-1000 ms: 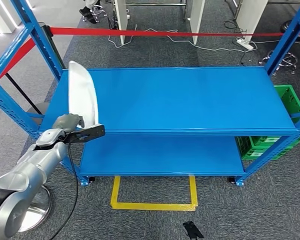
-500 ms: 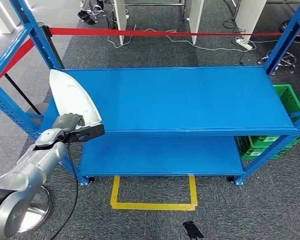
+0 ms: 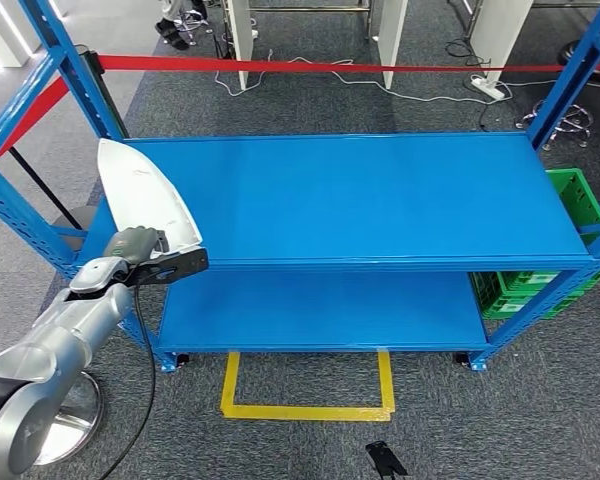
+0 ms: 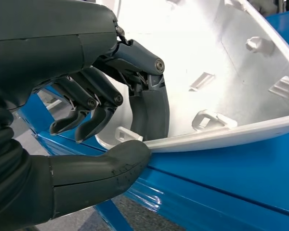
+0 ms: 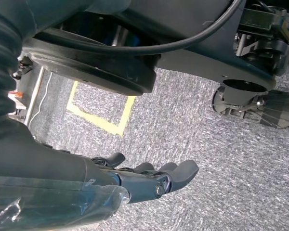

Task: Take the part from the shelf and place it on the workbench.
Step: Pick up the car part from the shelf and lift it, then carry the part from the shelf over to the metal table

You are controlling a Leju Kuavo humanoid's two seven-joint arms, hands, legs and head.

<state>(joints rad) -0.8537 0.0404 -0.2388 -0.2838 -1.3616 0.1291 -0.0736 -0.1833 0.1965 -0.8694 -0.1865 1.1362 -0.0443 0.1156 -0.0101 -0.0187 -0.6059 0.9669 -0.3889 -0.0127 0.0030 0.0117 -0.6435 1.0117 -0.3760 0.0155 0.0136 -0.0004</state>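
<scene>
A white curved plastic part [image 3: 146,195] sits at the left front corner of the blue shelf's upper deck [image 3: 372,200], tilted with its broad face up. My left hand [image 3: 135,245] reaches in from the lower left and grips the part's near edge. In the left wrist view the thumb [image 4: 99,171] presses under the part's rim [image 4: 223,137] while the dark fingers [image 4: 143,101] curl inside the ribbed hollow of the part [image 4: 216,62]. My right hand [image 5: 150,178] hangs above the grey carpet, fingers stretched out and holding nothing.
A lower blue deck [image 3: 320,310] lies under the upper one, with blue uprights at both ends. A green crate [image 3: 576,200] stands at the right end. A red barrier tape [image 3: 320,67] runs behind the shelf. A yellow floor outline [image 3: 308,410] marks the carpet in front.
The white part has tipped over to the left, from standing on edge to a flatter lean, still in my left hand. It has stayed put over the last half second.
</scene>
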